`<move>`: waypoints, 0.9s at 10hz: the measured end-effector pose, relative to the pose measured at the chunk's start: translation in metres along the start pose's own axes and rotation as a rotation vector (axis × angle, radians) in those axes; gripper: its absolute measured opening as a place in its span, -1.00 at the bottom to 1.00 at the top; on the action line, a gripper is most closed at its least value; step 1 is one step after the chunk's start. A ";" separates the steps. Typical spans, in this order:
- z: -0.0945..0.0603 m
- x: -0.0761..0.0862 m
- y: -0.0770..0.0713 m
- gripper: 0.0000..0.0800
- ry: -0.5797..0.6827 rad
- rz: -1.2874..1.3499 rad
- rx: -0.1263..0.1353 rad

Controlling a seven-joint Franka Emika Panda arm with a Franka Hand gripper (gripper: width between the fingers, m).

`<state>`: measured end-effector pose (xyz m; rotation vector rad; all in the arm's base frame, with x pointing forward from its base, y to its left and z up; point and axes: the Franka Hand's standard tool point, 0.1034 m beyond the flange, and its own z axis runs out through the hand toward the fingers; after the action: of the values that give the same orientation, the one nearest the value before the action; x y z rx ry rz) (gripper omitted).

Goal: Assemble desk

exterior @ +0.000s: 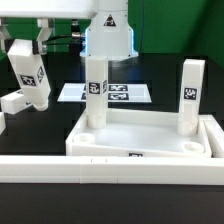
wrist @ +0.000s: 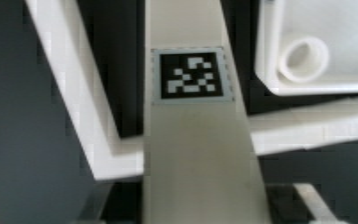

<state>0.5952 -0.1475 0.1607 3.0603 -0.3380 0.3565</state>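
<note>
Desk top (exterior: 140, 140) lies rim-up on the black bench (exterior: 165, 75). One upright leg (exterior: 95, 95) and a second upright leg (exterior: 190, 98) stand in its two corners nearest the marker board (exterior: 125, 93). My arm reaches out past the desk top's edge on the exterior view's left, wrist tilted. My fingers (exterior: 20, 50) are clamped on a third leg (exterior: 30, 82), holding it slanted off the bench. From my wrist, that leg runs over a white frame's corner, beside a corner socket (wrist: 309, 55) of the desk top.

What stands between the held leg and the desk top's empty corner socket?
Nothing visible. The held leg hangs off the desk top's side at the exterior view's left; the empty socket lies uncovered.
</note>
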 end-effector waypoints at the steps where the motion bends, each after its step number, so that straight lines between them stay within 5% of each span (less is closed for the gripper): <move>1: 0.003 -0.003 0.006 -0.27 0.063 -0.005 -0.019; 3: 0.004 -0.005 0.002 -0.27 0.062 -0.007 -0.018; 7: -0.017 0.023 -0.091 -0.27 0.117 0.067 0.052; 9: -0.019 0.025 -0.103 -0.27 0.121 0.070 0.058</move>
<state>0.6371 -0.0511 0.1828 3.0705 -0.4364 0.5624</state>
